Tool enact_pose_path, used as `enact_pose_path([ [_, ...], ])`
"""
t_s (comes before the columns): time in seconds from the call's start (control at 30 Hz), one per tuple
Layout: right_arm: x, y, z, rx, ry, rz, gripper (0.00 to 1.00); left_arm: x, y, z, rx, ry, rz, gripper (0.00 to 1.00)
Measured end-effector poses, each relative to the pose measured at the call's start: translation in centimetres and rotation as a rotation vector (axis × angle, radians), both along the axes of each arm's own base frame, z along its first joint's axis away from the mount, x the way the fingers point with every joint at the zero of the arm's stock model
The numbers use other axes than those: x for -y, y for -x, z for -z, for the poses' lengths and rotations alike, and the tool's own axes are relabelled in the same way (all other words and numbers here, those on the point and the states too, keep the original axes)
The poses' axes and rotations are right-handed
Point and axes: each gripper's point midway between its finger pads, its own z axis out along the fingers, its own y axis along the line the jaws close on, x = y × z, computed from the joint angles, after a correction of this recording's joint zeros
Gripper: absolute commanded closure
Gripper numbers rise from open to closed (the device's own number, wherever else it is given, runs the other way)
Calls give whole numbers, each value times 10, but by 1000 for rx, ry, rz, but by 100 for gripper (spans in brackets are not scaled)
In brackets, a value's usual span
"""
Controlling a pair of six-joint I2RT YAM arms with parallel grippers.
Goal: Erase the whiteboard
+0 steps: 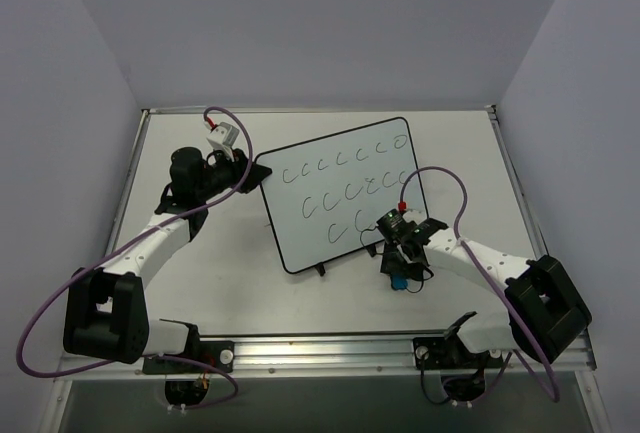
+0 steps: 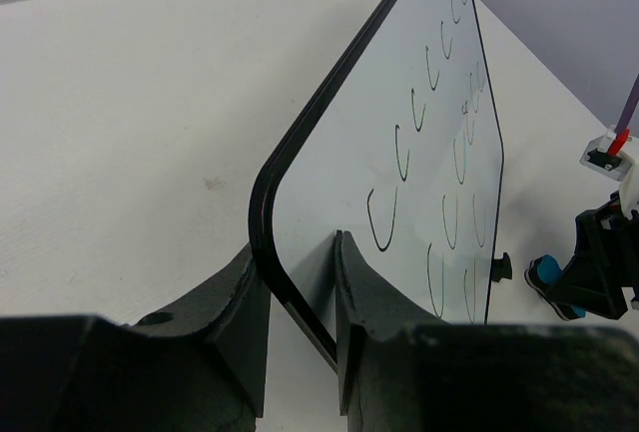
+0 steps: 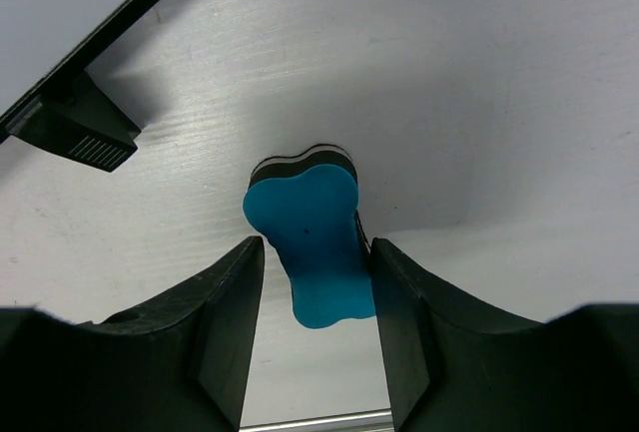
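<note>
The whiteboard [image 1: 330,203] lies mid-table with three rows of black "c" marks on it. My left gripper [image 1: 247,167] is at its left corner. In the left wrist view the fingers [image 2: 300,252] straddle the black frame of the board [image 2: 339,183], which runs slantwise between them and touches both. The blue bone-shaped eraser [image 1: 399,280] lies on the table just below the board's near edge. My right gripper [image 1: 397,265] is over it. In the right wrist view the eraser [image 3: 305,217] sits between the open fingers [image 3: 315,252], against the right finger with a gap on the left.
One black foot [image 3: 75,123] of the board and part of its edge [image 3: 60,3] stand just beyond the eraser. The table's near metal rail [image 1: 320,348] runs on the near side of the right gripper. Purple cables loop from both wrists.
</note>
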Motion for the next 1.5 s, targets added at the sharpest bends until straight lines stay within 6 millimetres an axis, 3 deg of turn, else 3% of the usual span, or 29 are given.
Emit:
enact_pose_path([
  [0.33,-2,-3,0,12,-9,0,63,2,1,0,0,-3,-3,98],
  [0.63,-1,-2,3,10,-6,-3,59,2,1,0,-1,-4,-4,98],
  [0.77,-1,-2,3,11,-6,-5,66,2,1,1,-1,-5,-4,98],
  [0.8,-1,-2,3,11,-7,-4,77,2,1,1,-1,-5,-4,98],
  [0.87,-2,-2,3,12,-6,-8,87,2,1,1,0,-7,-4,98],
  [1.13,-5,-1,-1,29,-4,-24,94,2,1,1,2,-9,-3,98],
  [1.3,-12,-6,-17,92,-23,-40,94,1,1,2,-1,-11,-5,98],
  [1.5,-25,-27,-61,236,-79,-72,95,1,1,1,0,-13,-6,98],
])
